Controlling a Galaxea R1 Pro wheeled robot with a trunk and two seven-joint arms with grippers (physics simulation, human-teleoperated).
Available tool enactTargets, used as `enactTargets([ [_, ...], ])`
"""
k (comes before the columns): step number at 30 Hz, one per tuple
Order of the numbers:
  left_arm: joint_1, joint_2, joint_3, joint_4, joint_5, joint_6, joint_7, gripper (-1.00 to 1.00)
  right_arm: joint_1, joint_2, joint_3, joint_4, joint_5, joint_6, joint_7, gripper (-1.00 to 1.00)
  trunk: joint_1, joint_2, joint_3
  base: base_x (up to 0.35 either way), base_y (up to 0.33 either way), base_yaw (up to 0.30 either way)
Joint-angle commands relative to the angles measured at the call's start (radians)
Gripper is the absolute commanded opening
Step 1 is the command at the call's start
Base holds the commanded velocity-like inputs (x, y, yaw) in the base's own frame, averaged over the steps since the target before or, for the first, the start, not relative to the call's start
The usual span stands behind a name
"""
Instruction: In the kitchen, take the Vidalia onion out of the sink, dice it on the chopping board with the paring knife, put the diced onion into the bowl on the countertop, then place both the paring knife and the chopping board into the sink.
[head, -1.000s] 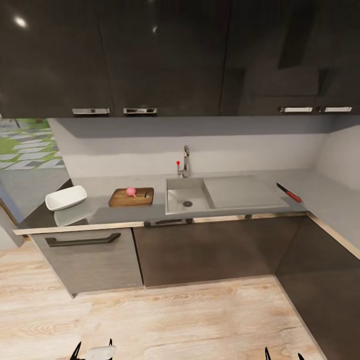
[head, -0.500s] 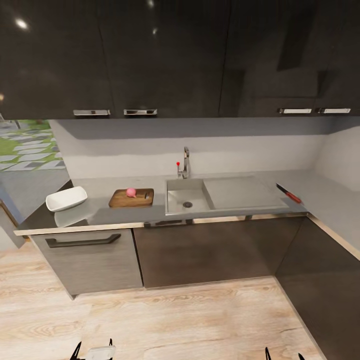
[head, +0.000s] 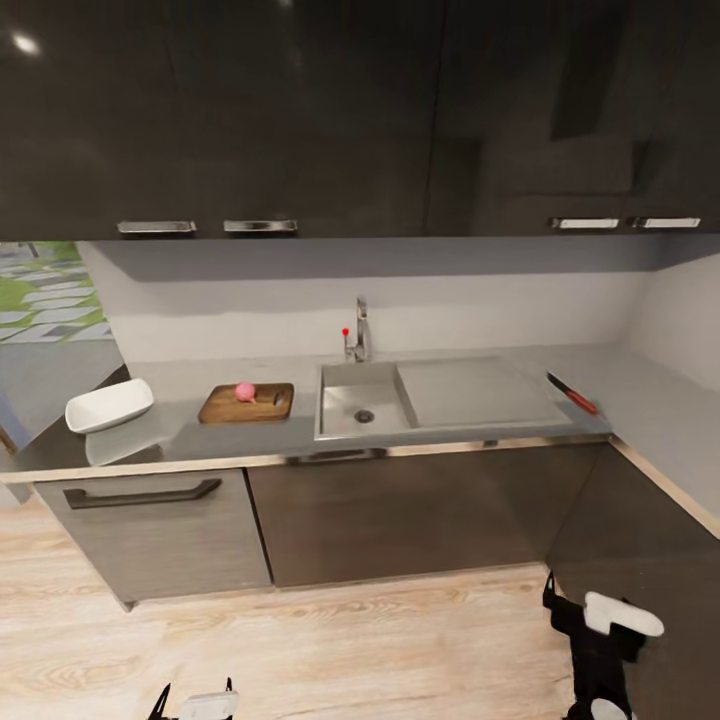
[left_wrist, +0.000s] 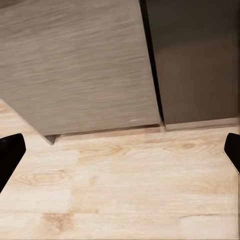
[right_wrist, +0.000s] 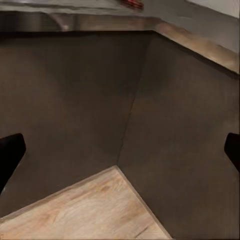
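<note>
Overhead, Vidalia onion (head: 244, 390) on chopping board (head: 246, 403); wrist views: parted, empty fingers (left_wrist: 10, 152) over floor (left_wrist: 125, 190).

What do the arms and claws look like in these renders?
Right arm: black, blocky links with a white rounded cover plate on top and a second white patch lower down. Left claw: two thin black pointed fingers either side of a white housing. In both wrist views the fingers are plain matte black tips at the frame edges. No cables or markings visible.
</note>
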Motion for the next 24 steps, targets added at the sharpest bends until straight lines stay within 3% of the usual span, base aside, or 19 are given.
enactTargets([
  [1,-0.002,0.0,-0.004,0.004,-0.008,-0.002,0.01,1.0,-0.001,-0.002,0.003,-0.081,-0.012,0.058,-0.009,1.0,0.001,-0.002,-0.002,0.213,-0.226,0.0],
  [5,-0.002,-0.002,-0.003,0.004,-0.007,0.025,0.01,1.0,-0.033,-0.009,0.002,-0.31,-0.009,0.245,-0.013,1.0,0.001,-0.002,-0.002,0.214,-0.227,0.0],
  [7,-0.002,-0.004,-0.003,0.004,-0.006,0.041,0.011,1.0,-0.076,-0.023,0.002,-0.34,-0.009,0.285,-0.013,1.0,0.001,-0.002,-0.002,0.215,-0.228,0.0],
  [10,-0.002,-0.005,-0.002,0.004,-0.005,0.118,0.01,1.0,-0.177,-0.108,0.001,-0.356,-0.014,0.417,0.007,1.0,0.001,-0.002,-0.002,0.16,-0.164,0.0],
  [12,-0.002,-0.01,-0.002,0.005,-0.004,0.238,0.007,1.0,-0.257,-0.152,-0.005,-0.358,-0.019,0.505,0.067,1.0,0.001,-0.002,-0.002,0.05,-0.051,0.0],
  [14,-0.002,-0.02,-0.001,0.006,-0.003,0.376,0.004,1.0,-0.322,-0.175,-0.065,-0.358,-0.02,0.597,0.173,1.0,0.001,-0.002,-0.002,0.014,-0.015,0.0],
  [16,-0.002,-0.024,0.0,0.008,-0.002,0.487,0.0,1.0,-0.38,-0.215,-0.192,-0.355,-0.021,0.694,0.339,1.0,0.001,-0.002,-0.002,0.004,-0.004,0.0],
  [17,-0.001,-0.025,0.0,0.009,-0.002,0.522,-0.015,1.0,-0.392,-0.254,-0.243,-0.352,-0.021,0.725,0.44,1.0,0.001,-0.002,-0.002,0.001,-0.002,0.0],
  [19,0.003,-0.025,0.001,0.01,-0.001,0.582,-0.057,1.0,-0.399,-0.305,-0.303,-0.334,-0.023,0.746,0.59,1.0,0.001,-0.002,-0.002,0.0,0.0,0.0],
  [22,0.009,-0.023,0.001,0.01,0.001,0.692,-0.112,1.0,-0.403,-0.337,-0.382,-0.289,-0.024,0.756,0.758,1.0,0.001,-0.002,-0.002,0.0,0.0,0.0],
  [23,0.011,-0.018,0.002,0.009,0.003,0.751,-0.13,1.0,-0.404,-0.347,-0.44,-0.267,-0.024,0.759,0.832,1.0,0.001,-0.002,-0.002,0.0,0.0,0.0],
  [24,0.012,-0.014,0.002,0.009,0.01,0.765,-0.135,1.0,-0.404,-0.349,-0.458,-0.262,-0.022,0.76,0.85,1.0,0.001,-0.002,-0.002,0.0,0.0,0.0],
])
